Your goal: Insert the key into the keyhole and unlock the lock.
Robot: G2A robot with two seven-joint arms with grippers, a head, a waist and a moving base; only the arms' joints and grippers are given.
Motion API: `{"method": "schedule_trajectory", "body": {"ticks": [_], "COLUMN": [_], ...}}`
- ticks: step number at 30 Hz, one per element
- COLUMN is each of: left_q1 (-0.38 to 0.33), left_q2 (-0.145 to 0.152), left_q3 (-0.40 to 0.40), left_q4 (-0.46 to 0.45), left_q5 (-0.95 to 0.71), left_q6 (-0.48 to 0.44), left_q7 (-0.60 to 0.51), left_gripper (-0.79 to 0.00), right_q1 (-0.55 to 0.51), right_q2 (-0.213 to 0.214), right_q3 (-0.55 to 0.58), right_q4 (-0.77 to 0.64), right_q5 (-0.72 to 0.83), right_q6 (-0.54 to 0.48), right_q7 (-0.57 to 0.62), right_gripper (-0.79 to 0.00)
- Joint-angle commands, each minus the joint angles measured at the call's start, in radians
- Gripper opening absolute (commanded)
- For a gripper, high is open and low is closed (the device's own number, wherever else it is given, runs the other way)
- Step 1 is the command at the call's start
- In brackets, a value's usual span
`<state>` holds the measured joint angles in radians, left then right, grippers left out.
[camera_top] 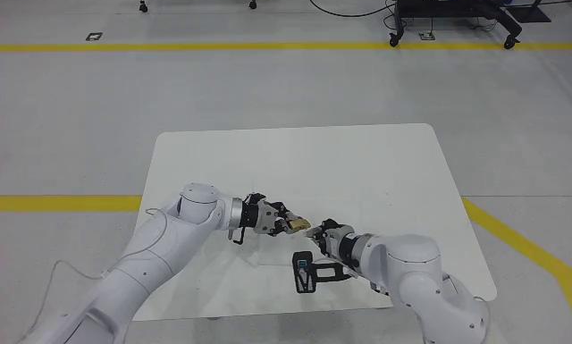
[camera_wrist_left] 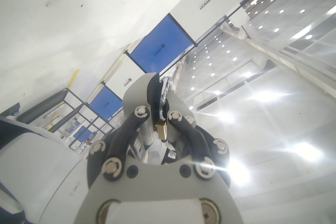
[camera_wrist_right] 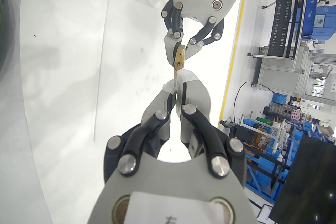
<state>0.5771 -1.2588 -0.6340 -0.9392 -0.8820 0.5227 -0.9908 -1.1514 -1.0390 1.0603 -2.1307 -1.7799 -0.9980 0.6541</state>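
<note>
Table is being overlooked from above by top cam. Left wrist cam is being pointed up at ceiling. Lock is being framed close-up by both wrist cams.

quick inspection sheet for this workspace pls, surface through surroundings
surface: white table, dark specks.
job's things: brass lock held off the table; key tip at its keyhole, depth cannot be told.
clutter: black object on the table beside the right arm.
grippers: left gripper jaws shut on the lock; right gripper jaws shut on the key.
cables: black cable on the floor beyond the table.
surroundings: yellow floor lines, wheeled frame.
</note>
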Motion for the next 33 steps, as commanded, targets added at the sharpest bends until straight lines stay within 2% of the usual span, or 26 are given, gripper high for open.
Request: {"method": "schedule_trajectory", "body": {"ticks": [1,18,33], "left_q1": [0.001,0.003,0.007], "left_q2": [-0.001,-0.014,-0.023], "left_q3": [-0.003,-0.023,-0.041], "left_q4": [0.001,0.017,0.027], "left_q5": [0.002,0.031,0.053], "left_q6": [0.002,0.018,0.021], "left_q7": [-0.001,-0.02,-0.035], "left_gripper": [-0.785,-0.785,-0.785], "right_q1": [-0.001,0.005,0.051], "right_q2": [-0.001,-0.011,-0.029], "right_q3": [-0.007,-0.058,-0.1], "right_q4": [-0.003,-0.007,0.043], "right_q5": [-0.003,-0.026,-0.015], "right_q6": [0.005,0.019,0.039], "right_q7": [0.006,0.045,0.081], "right_gripper": [-0.785,-0.785,-0.785]}}
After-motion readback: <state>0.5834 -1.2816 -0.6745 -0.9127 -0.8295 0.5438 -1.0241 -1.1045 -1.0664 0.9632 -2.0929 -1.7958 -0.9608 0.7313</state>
